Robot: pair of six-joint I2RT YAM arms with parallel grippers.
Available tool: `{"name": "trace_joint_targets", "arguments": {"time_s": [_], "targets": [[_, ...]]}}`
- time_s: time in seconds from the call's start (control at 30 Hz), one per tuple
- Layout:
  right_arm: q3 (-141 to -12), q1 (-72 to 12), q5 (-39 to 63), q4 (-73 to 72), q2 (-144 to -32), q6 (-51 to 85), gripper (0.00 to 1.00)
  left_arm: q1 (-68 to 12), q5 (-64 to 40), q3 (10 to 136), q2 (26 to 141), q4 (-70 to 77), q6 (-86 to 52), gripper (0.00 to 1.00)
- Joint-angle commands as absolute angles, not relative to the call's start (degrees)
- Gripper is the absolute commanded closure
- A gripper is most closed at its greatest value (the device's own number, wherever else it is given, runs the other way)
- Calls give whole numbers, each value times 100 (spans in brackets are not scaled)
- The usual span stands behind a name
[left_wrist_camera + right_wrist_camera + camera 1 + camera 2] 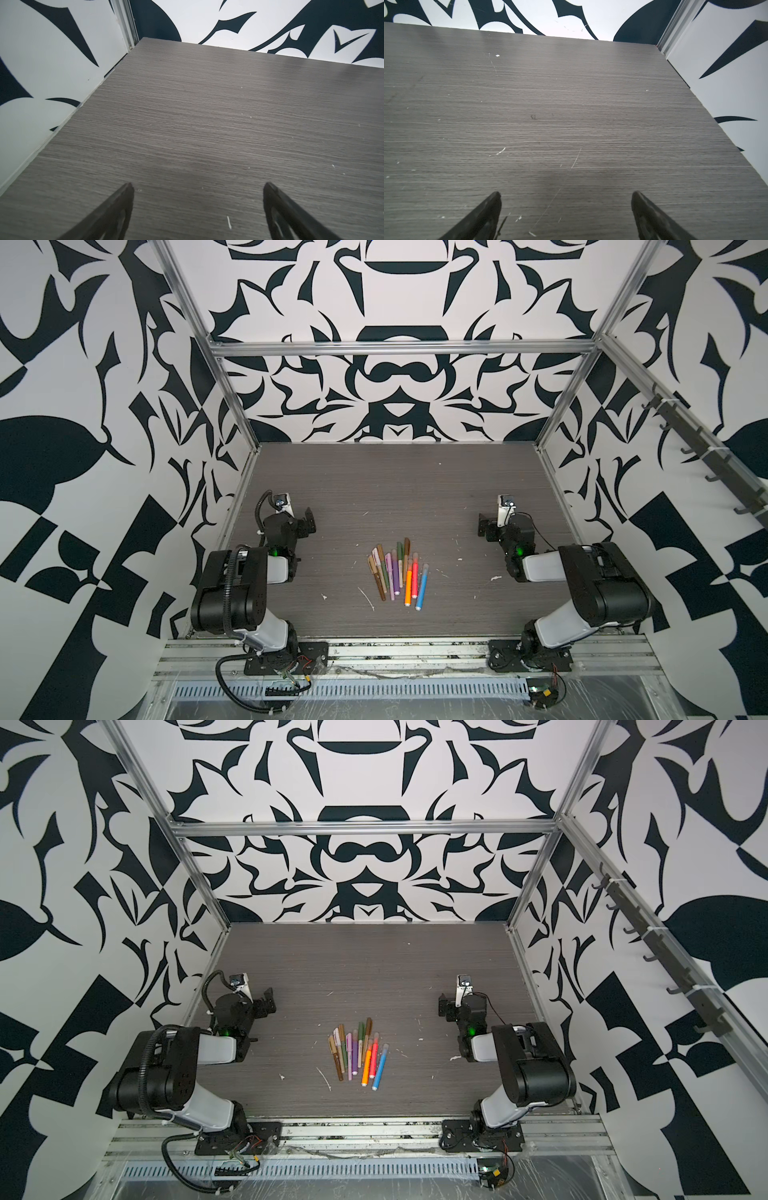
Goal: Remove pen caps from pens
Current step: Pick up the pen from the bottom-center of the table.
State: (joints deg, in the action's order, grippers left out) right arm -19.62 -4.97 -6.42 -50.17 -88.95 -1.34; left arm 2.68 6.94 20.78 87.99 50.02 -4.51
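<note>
My jaws stand wide apart on both grippers, with nothing between them.

Top views: In both top views my left gripper (308, 523) (266, 1003) hangs low over the grey wood-grain table (374, 489) (353, 969), near its left edge. My right gripper (484, 526) (444, 1006) hangs likewise near the right edge. The two face each other across the table. The pens (397, 574) (359, 1052) lie in a loose fan on the table between my arms, nearer the front rail and well apart from both grippers. Neither gripper touches them. An orange pen, a pink pen and a blue pen (421, 587) lie on the right of the fan, with purple, green and brown barrels to their left. The pen caps (415, 557) (376, 1038) appear as paler stubs on the far ends of the barrels. At this size I cannot confirm how each is seated. White flecks (369, 598) mark the table near the fan.

Left wrist view: Both fingertips of the left gripper (198, 187) show, spread wide over bare table (207, 114). The patterned wall (52, 62) borders the table on two sides. No pen shows here.

Right wrist view: Both fingertips of the right gripper (565, 195) show, equally spread over scratched table (571, 104). The patterned wall (726, 83) is to one side. No pen shows here.
</note>
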Motion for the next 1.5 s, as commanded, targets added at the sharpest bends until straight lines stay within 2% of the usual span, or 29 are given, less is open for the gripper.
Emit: {"name": "trace_joint_targets", "arguments": {"time_s": [0.0, 0.1, 0.2, 0.27, 0.37, 0.5, 0.57, 0.7, 0.83, 0.9, 1.0, 1.1, 1.17, 1.27, 1.33, 1.4, 1.47], "targets": [[-2159, -768, -958, -4693, -8278, -352, 0, -12, 1157, 2864, 8027, 3205, -431, 1], [-2119, -1089, -991, -4502, -7913, -662, 0, -319, 1527, 4449, 7910, 513, -1011, 1], [-2111, -1308, -977, -4325, -7633, -860, 1, -733, 1679, 5640, 8170, -943, -1864, 1], [-2197, -1396, -1037, -4082, -7417, -833, 1, -1217, 1829, 6029, 8225, -1218, -2102, 1], [-2490, -1530, -1674, -3768, -7110, -189, 1, -2180, 2257, 6438, 8283, -1307, -2034, 1], [-3944, -1720, -2051, -1291, -7070, 627, 0, -3142, 2564, 6851, 8312, -1479, -1971, 1], [-4823, -1730, -2142, 244, -7286, 1459, 1, -3452, 2643, 6853, 8145, -1494, -2126, 1], [-6201, -1732, -1057, 2782, -7746, 2367, 1, -4031, 2962, 6634, 7601, -1703, -2392, 1], [-5953, -1803, 81, 3444, -7602, 3231, 0, -4765, 3632, 6398, 6963, -2267, -2540, 1], [-5631, -2258, -91, 3686, -7270, 3602, 0, -5286, 4116, 6297, 6732, -2718, -2672, 1], [-5605, -3496, -1015, 4517, -6855, 3993, 0, -5812, 4531, 6103, 6431, -3153, -3054, 1], [-5585, -4813, -2194, 5392, -6547, 4751, 1, -5937, 4425, 5743, 6026, -3148, -3406, 1], [-5461, -5392, -2582, 5889, -6346, 5465, 1, -5957, 4319, 5637, 5737, -3145, -3499, 1], [-4834, -5451, -2275, 5819, -5876, 6350, 0, -5965, 4860, 5463, 5444, -3457, -3989, 1], [-4509, -5448, -2136, 5327, -5459, 6198, 0, -5955, 5329, 5131, 5156, -3394, -4363, 1], [-4439, -5447, -2217, 5194, -5285, 6080, 1, -5954, 5234, 4717, 4712, -2837, -4150, 1], [-4541, -5414, -2117, 5208, -5429, 5809, 1, -5943, 5325, 4336, 4225, -2530, -4507, 1]]}}
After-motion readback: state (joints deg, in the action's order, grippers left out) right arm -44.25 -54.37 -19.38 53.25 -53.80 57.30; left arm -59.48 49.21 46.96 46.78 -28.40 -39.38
